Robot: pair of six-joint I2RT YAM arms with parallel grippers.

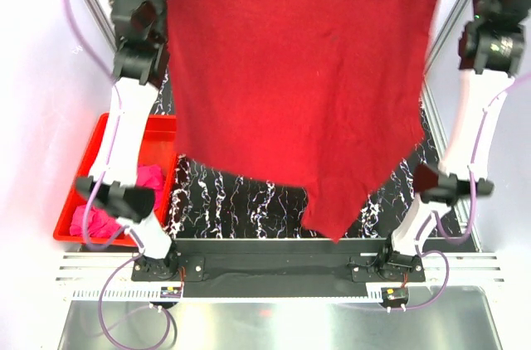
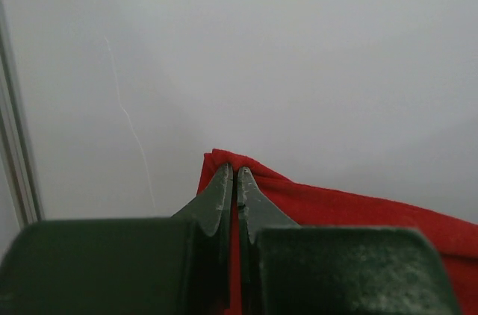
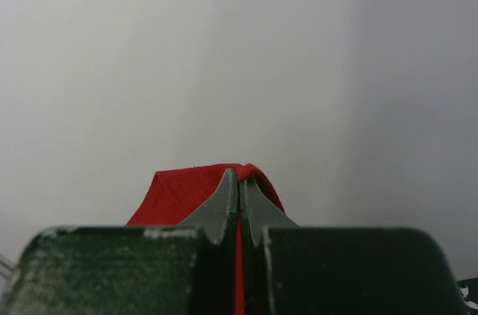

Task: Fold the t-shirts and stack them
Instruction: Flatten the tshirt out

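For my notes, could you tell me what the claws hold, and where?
The crimson t-shirt, spread in the air: left claw pinches one upper corner, right claw the other.

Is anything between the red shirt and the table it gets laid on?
Nothing visible. The red shirt hangs above the table; the strip showing is bare, the rest hidden. The pink shirt sits in the bin, left.

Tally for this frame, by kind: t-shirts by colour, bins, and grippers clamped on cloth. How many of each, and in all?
crimson red t-shirt, hanging between both grippers: 1
magenta pink t-shirt, in the bin: 1
red plastic bin: 1
grippers shut on the crimson shirt, left gripper and right gripper: 2
Total: 5
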